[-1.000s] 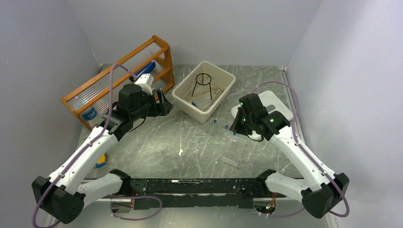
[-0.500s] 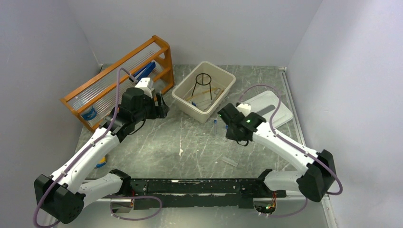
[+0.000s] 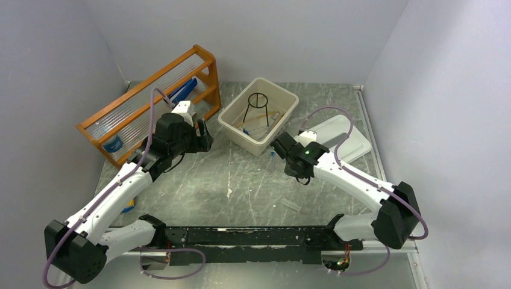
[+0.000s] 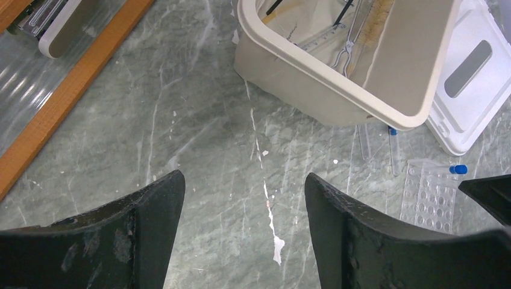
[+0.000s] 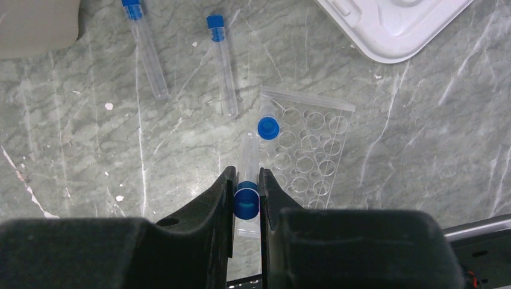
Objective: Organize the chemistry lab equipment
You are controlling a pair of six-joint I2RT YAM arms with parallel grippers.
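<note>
Marble (image 3: 253, 180) — right arm (image 3: 349, 177) low with vial (image 5: 248, 162)

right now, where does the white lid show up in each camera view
Top external: the white lid lies flat on the table, right of centre and to the right of the tub.
Left wrist: the lid is at the right edge, upper half, cut off by the frame.
Right wrist: the lid is at the top edge, right of centre; only a corner shows.
Shared landmark: the beige tub.
</note>
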